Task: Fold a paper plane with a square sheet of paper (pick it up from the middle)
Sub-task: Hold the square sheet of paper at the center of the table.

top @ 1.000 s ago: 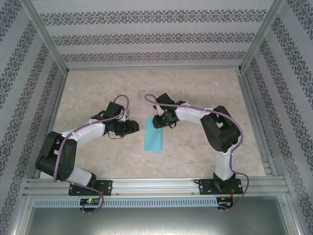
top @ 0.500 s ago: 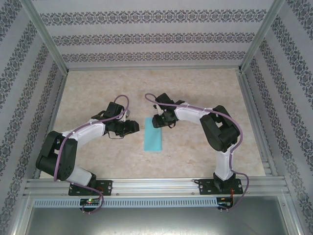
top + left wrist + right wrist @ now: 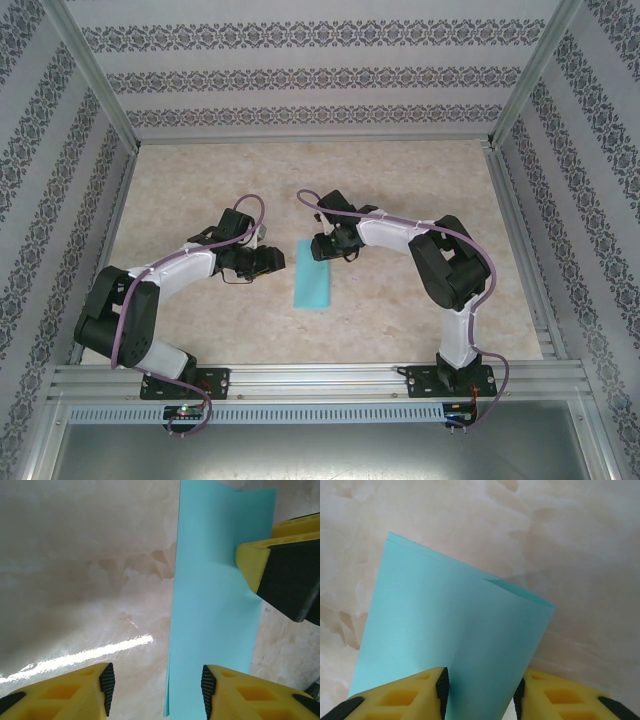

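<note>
**At table centre: both grippers at the folded sheet**

On the marbled table [image 3: 200, 180], the sheet of paper [image 3: 313, 275] lies near the middle. It is folded into a narrow turquoise rectangle with its long axis running away from the arm bases.

1. Left arm: the elbow is folded back near the table's left edge. The forearm reaches right toward the centre. The left gripper [image 3: 275, 260] sits just beside the sheet's left long edge. In the left wrist view its jaws stand well apart with nothing between the pads, and that edge runs up through the gap.
2. Right arm: the elbow is raised at the right. The forearm reaches left. The right gripper [image 3: 322, 250] sits over the sheet's far end. In the right wrist view its jaws are partly open, a narrower gap, with the paper bent up in it.

Limits of view:
- The right gripper's fingers [image 3: 400, 697] cover the sheet's edge nearest that camera.
- Whether any pad touches the paper cannot be told.
- Two slightly offset layers show at the sheet's end.
- From above, neither jaw gap is readable.
</note>
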